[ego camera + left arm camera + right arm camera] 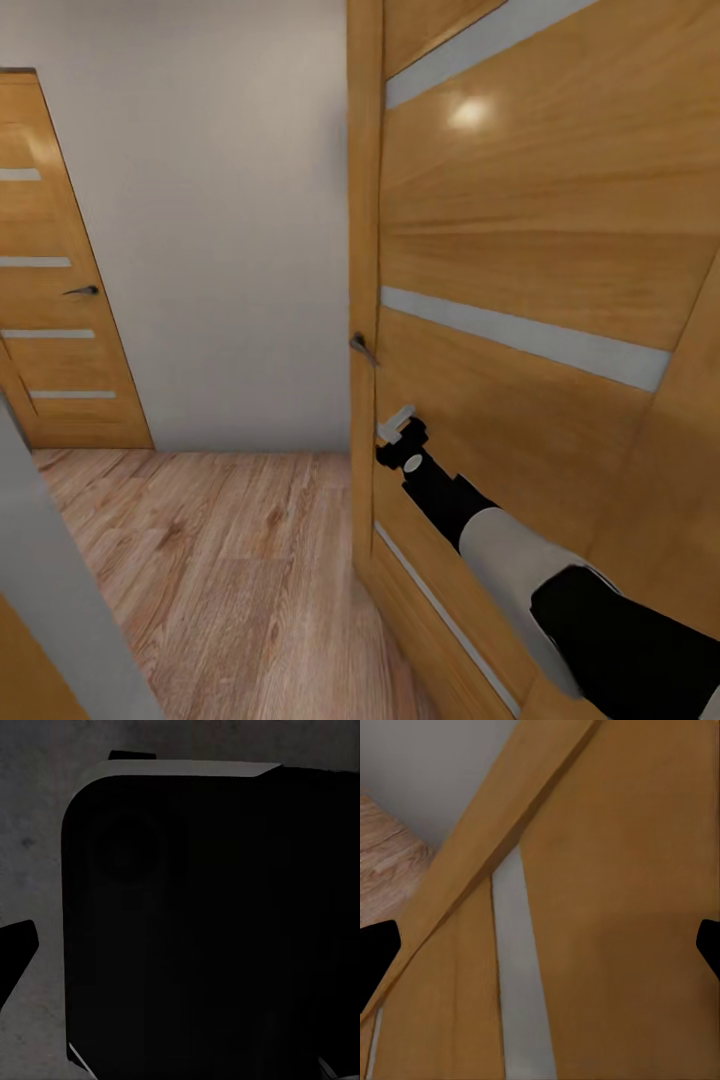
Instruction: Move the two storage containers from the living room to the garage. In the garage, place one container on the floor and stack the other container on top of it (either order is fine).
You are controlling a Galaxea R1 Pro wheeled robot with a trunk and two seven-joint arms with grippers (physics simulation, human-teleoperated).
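Observation:
The two storage containers are out of view. My right arm reaches forward to a tan wooden door (520,250) with pale strips. My right gripper (398,428) is at the door's face near its free edge, just below the dark lever handle (363,348). In the right wrist view the right gripper (540,945) is open, its dark fingertips (376,952) spread wide, with only the door panel close in front. In the left wrist view one dark fingertip (15,949) of the left gripper sits far out to the side, beside a black rounded body (210,922).
The door stands ajar, edge toward me. Beyond it lie a light wood plank floor (220,570) and a white wall (220,200). A second, closed wooden door (60,300) is at the far left. A grey panel edge (60,580) stands close at the lower left.

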